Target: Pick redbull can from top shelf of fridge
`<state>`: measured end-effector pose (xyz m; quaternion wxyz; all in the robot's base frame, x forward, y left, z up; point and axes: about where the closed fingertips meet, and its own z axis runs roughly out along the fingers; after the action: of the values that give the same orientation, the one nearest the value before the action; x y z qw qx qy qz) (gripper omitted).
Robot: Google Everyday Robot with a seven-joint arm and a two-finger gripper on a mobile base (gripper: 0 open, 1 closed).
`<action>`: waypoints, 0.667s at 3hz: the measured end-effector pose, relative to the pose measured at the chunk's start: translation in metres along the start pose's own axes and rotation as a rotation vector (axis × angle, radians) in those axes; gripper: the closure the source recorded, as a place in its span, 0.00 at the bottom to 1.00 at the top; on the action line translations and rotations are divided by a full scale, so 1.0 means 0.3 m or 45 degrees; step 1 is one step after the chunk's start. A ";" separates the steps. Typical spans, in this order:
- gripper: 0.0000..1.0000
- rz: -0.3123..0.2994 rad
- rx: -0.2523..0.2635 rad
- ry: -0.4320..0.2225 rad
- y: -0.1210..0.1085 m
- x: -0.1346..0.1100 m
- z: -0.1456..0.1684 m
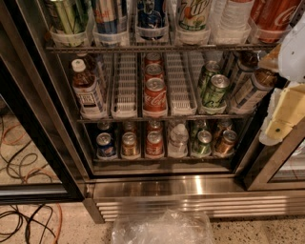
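The fridge (pixel 157 188) stands open in the camera view. Its top shelf (pixel 157 48), a wire rack with clear-white lane cups, runs along the top of the picture. The redbull can (pixel 109 14), blue and silver with red lettering, stands in the second cup from the left, its top cut off by the picture edge. A green striped can (pixel 67 16) is to its left and a darker blue printed can (pixel 151 13) to its right. My gripper (pixel 275 127), white arm with yellowish fingers, hangs at the right edge, outside the shelves, lower than and far right of the redbull can.
The middle shelf holds a bottle (pixel 87 90), red cola cans (pixel 155 95) and green cans (pixel 214 89). Small cans line the bottom shelf (pixel 162 158). A dark door frame (pixel 35 124) slants at left. Cables (pixel 24 157) lie on the floor, and a clear plastic bag (pixel 162 228) below the louvred base.
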<state>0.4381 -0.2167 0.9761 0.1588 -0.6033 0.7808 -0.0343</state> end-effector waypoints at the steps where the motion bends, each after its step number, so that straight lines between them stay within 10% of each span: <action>1: 0.00 0.000 0.000 0.000 0.000 0.000 0.000; 2: 0.00 0.040 0.031 -0.082 -0.007 -0.025 0.017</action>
<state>0.4433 -0.2093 0.9734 0.1919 -0.5898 0.7841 -0.0219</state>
